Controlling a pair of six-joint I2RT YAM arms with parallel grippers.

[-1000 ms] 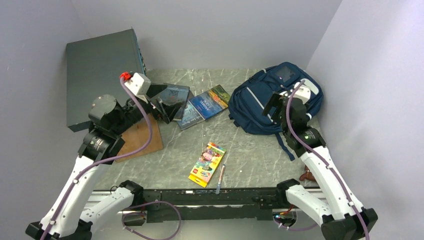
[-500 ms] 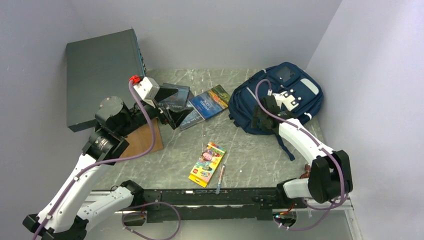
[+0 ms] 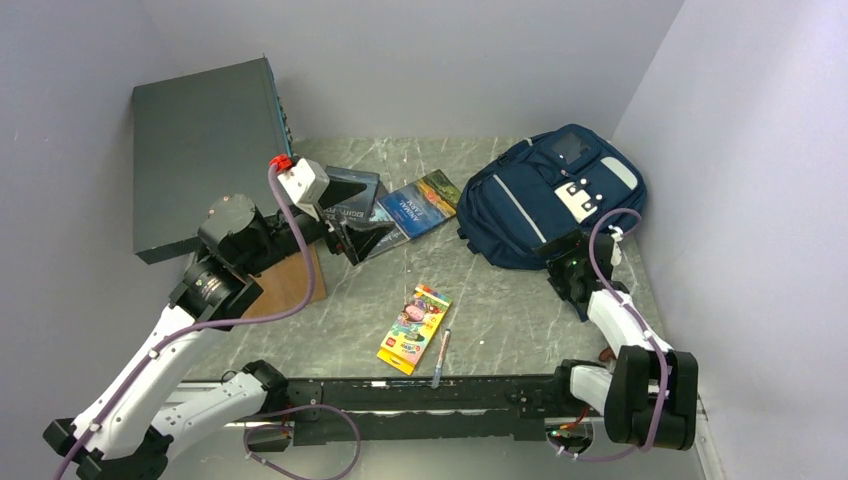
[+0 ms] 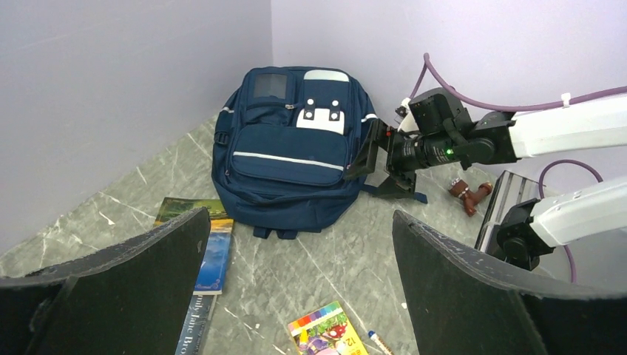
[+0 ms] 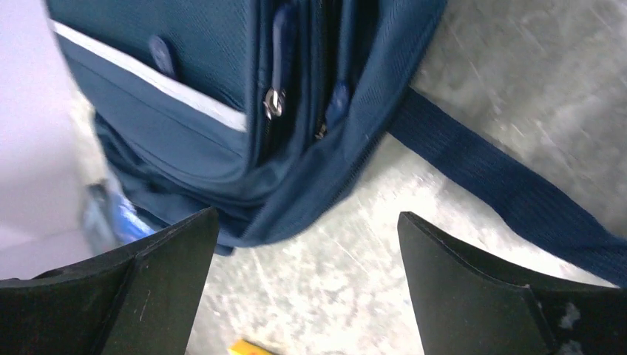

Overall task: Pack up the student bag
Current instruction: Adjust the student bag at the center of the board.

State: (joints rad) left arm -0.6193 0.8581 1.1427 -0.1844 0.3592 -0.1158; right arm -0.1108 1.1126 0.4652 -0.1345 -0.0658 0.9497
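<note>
Since a second ago the right gripper (image 3: 560,248) has come down beside the student bag (image 3: 530,205). It now sits low at the bag's near edge with its fingers spread wide and nothing between them, facing the zippers and a loose strap (image 5: 510,192). That bag lies flat in the far right corner of the table (image 3: 500,300). Meanwhile the left gripper (image 3: 362,214) has slid a bit toward the middle and hangs over the books (image 3: 420,203) by the far edge, also spread and empty. The crayon box (image 3: 414,328) and pen (image 3: 441,358) sit near the near edge.
</note>
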